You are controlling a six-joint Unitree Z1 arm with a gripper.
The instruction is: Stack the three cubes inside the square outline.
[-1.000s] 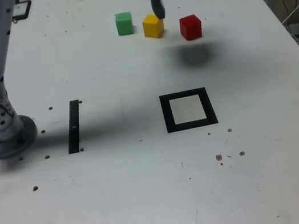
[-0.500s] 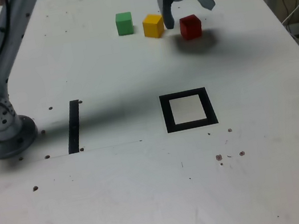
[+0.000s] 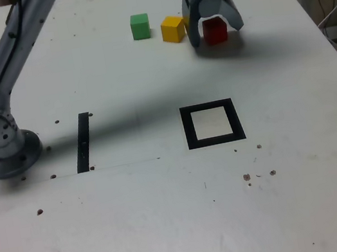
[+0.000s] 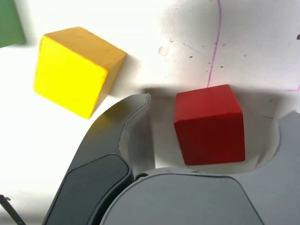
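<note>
Cube (image 4: 209, 126), red, between open fingers of gripper (image 3: 217, 26).

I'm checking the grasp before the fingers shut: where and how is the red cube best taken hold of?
Probably by two opposite upright side faces of the red cube, coming from above. It sits flat on the table, its flat sides exposed, with the open gripper already straddling it. A slight turn might square the fingers to those faces.
</note>
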